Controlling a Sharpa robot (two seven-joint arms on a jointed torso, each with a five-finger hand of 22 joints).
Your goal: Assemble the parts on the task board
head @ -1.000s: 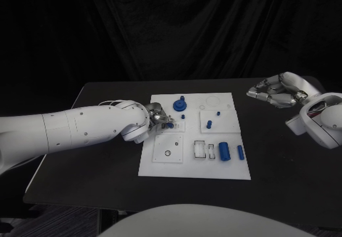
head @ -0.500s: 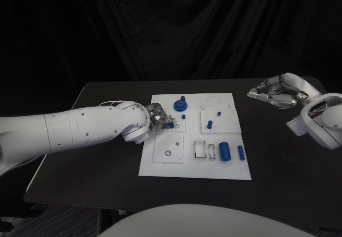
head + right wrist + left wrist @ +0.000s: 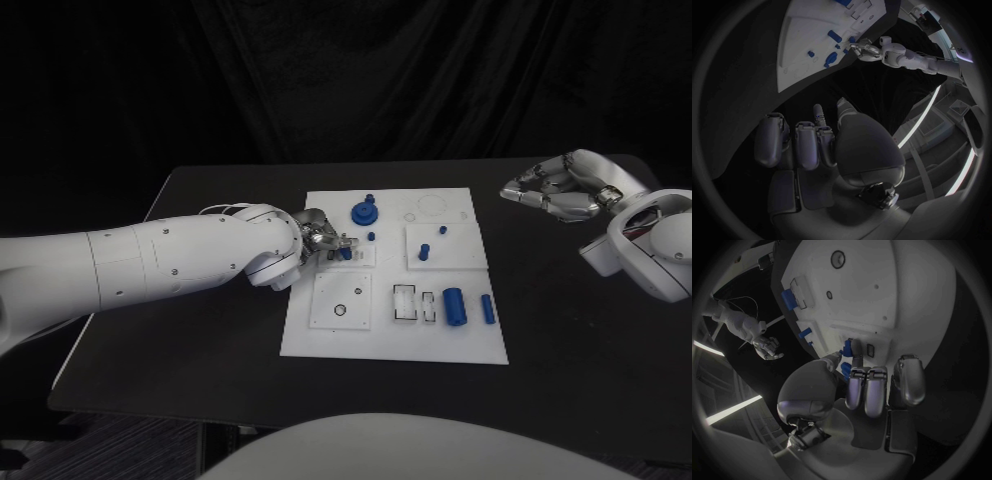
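Board: the white task board (image 3: 392, 345) lies at the centre of the black table (image 3: 188, 340), slightly below the middle of the head view.
Left hand: the left hand (image 3: 323, 240) sits over the board's left edge, a little above the frame's centre. Its fingers (image 3: 856, 385) pinch a small blue peg (image 3: 847, 346) above the board; in the left wrist view the peg stands right at the fingertips, beside a small slot in the view.
Right hand: the right hand (image 3: 560, 187) hovers at the upper right of the head view, over bare table, well apart from the board. Its fingers are curled in with nothing between them.
Round part: a blue round part (image 3: 364, 212) with a stem stands near the board's top edge, just right of the left hand.
Short pegs: two blue pegs (image 3: 424, 250) stand upright on the board's upper right panel, between the two hands.
Loose parts: a blue cylinder (image 3: 454, 306) and a thinner blue pin (image 3: 488, 309) lie side by side on the board's lower right part, well below both hands.
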